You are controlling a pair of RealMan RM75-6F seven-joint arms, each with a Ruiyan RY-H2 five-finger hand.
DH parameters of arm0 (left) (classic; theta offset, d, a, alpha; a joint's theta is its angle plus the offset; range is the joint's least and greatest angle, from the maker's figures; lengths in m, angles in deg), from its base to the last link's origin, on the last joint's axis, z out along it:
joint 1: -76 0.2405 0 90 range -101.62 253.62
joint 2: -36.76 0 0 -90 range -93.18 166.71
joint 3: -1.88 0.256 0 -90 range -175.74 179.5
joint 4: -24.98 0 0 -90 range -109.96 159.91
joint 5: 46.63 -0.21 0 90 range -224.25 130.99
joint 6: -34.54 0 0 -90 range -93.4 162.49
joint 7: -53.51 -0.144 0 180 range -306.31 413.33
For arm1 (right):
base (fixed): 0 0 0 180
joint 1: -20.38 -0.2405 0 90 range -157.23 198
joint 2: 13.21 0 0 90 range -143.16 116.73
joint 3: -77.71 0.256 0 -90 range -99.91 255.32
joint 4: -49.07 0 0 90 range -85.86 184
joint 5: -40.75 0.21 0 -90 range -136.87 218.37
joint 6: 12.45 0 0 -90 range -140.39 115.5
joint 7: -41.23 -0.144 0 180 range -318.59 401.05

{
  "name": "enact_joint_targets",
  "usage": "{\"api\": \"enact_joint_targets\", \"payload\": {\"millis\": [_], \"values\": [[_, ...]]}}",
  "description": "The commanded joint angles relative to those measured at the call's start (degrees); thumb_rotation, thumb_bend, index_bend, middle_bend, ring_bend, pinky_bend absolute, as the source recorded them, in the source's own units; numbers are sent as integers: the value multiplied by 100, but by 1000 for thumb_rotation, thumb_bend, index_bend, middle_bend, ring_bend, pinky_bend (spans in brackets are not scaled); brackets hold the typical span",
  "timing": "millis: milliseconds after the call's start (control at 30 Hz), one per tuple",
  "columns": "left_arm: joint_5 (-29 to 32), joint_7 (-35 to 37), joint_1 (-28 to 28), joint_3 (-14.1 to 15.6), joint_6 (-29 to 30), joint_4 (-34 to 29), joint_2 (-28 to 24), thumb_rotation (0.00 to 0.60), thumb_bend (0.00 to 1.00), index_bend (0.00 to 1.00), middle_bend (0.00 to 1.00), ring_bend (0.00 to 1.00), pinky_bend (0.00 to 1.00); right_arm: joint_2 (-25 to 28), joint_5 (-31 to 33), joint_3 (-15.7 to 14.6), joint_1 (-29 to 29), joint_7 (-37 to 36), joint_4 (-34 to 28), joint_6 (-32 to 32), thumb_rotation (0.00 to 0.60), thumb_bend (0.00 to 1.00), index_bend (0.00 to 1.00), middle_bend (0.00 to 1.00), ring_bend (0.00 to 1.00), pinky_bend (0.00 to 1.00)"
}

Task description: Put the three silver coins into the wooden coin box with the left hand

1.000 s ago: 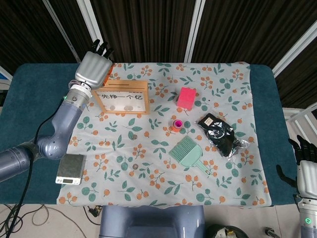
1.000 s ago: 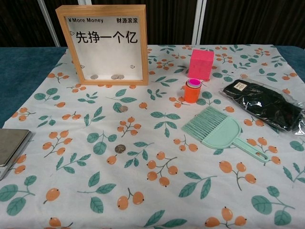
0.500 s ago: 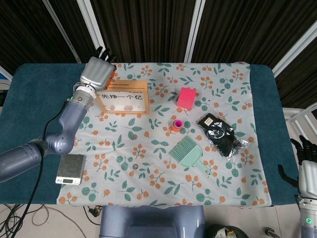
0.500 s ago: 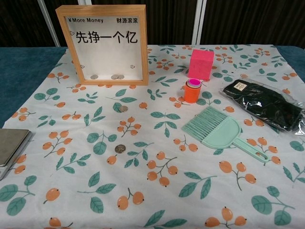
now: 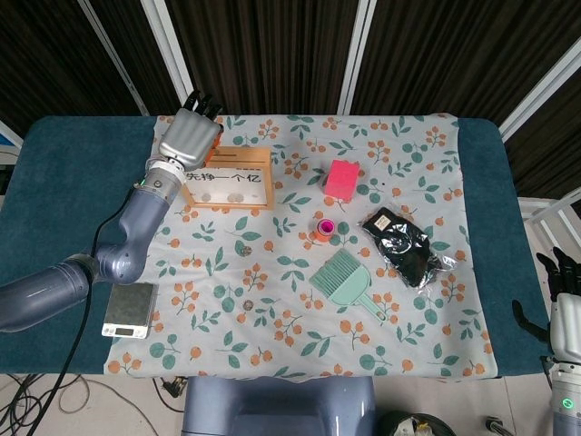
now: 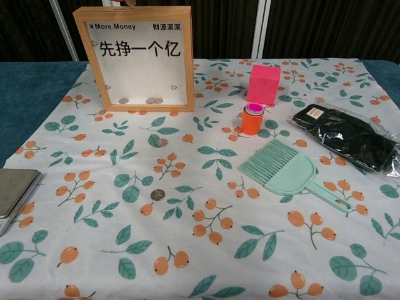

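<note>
1. Coins left on the cloth: 1 silver coin (image 6: 162, 142) lies near the front of the wooden coin box (image 6: 141, 58), and a second coin (image 6: 157, 195) lies flat further toward the robot.
2. Handling, as a judgement: each coin looks thin, stiff, light and slippery, flush with soft fabric, so a fingertip pinch at opposite edges seems the best hold.
3. Behind the box's clear front, about 3 small coins (image 6: 150, 100) rest on the bottom.
4. Left hand (image 5: 191, 138) hovers over the box's top edge, back toward the camera; whether its fingers pinch anything cannot be told.
5. Right hand (image 5: 566, 313) sits at the frame edge off the table, partly cut off, fingers apart and empty.
</note>
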Motion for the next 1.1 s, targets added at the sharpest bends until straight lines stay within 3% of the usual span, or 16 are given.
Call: {"api": "enact_joint_targets", "payload": {"millis": [33,867,933,1100], "values": [[4,30,-11,16,9,7,14,600,510,728,158,0,0,3,6,-3,1,13,-5,-7,600,395,149,46,22,0],[169,19,-144,234,31,95,121,600,510,721,157,0,0,-14,138,59,14,32,-53,-15,600,395,149,46,22,0],[181,21,-154,247,35,101,129,600,502,685,157,0,0,-16,133,58,10,33,-47,-19,600,395,149,46,22,0],[146,16,-174,272,62,76,117,600,364,500,150,0,0,-13,144,62,13,41,-49,-21,600,394,149,46,22,0]]}}
